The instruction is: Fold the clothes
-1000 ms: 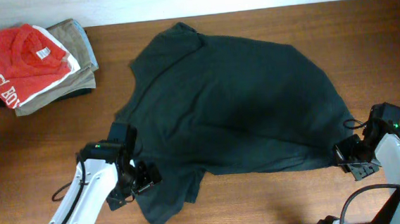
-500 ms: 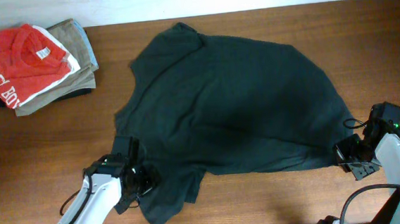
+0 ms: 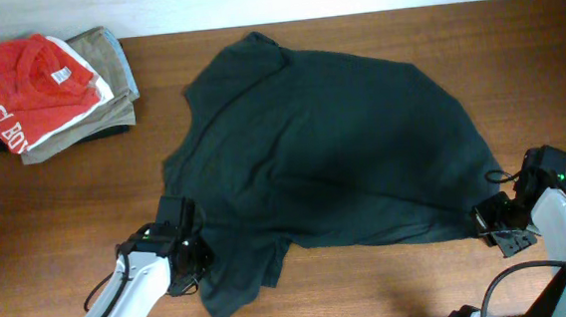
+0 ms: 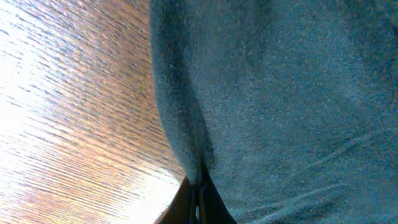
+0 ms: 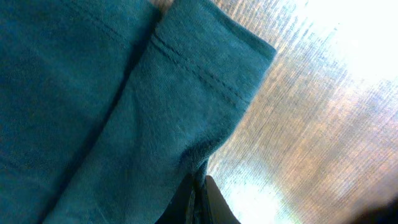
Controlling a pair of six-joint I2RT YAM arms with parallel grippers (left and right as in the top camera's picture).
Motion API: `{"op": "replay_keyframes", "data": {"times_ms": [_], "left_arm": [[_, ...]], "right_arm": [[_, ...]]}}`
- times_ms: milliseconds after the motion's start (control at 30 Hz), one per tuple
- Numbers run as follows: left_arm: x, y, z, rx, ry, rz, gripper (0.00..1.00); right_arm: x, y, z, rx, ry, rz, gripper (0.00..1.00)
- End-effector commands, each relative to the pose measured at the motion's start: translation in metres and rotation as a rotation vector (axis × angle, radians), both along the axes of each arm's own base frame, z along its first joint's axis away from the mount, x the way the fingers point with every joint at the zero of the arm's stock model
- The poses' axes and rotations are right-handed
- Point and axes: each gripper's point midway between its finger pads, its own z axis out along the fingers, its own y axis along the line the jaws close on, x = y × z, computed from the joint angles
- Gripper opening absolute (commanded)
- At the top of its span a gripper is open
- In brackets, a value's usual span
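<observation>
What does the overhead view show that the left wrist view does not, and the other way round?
Only the overhead view shows the whole dark T-shirt spread out, both arms, the right fingers shut on its right edge, and a red shirt lying on a khaki garment at the table's far left corner. Only the left wrist view shows, close up, the left fingers pinching a fold of the fabric. Both show the T-shirt and the wooden table.

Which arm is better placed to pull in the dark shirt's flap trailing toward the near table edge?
Left. The left gripper is shut on the very dark green T-shirt right beside that flap; the right gripper pinches a hemmed edge at the opposite side.
</observation>
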Motion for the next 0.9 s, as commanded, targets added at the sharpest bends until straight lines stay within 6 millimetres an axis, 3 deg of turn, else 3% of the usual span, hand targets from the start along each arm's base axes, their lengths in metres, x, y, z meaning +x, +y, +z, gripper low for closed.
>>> {"op": "replay_keyframes", "data": {"times_ms": [0,267,400,633,867], "left_arm": [[-0.016,-0.006,-0.001,-0.03,0.089,-0.015,0.01],[0.022,-0.011,0.074,-0.032,-0.063,-0.154,0.01],[0.027,-0.012,0.105,-0.038,-0.165,-0.177,0.01],[0.025,-0.011,0.117,-0.036,-0.221,-0.203,0.01],[0.024,-0.007,0.116,-0.015,-0.212,-0.203,0.01]], "right_arm": [[0.013,-0.014,0.031,-0.061,-0.052,-0.01,0.04],[-0.002,-0.016,0.065,-0.114,-0.035,-0.012,0.04],[-0.012,-0.011,0.075,-0.119,-0.039,0.052,0.04],[-0.028,-0.001,0.077,-0.086,0.018,0.126,0.04],[-0.024,-0.003,0.09,-0.096,0.005,0.185,0.04]]}}
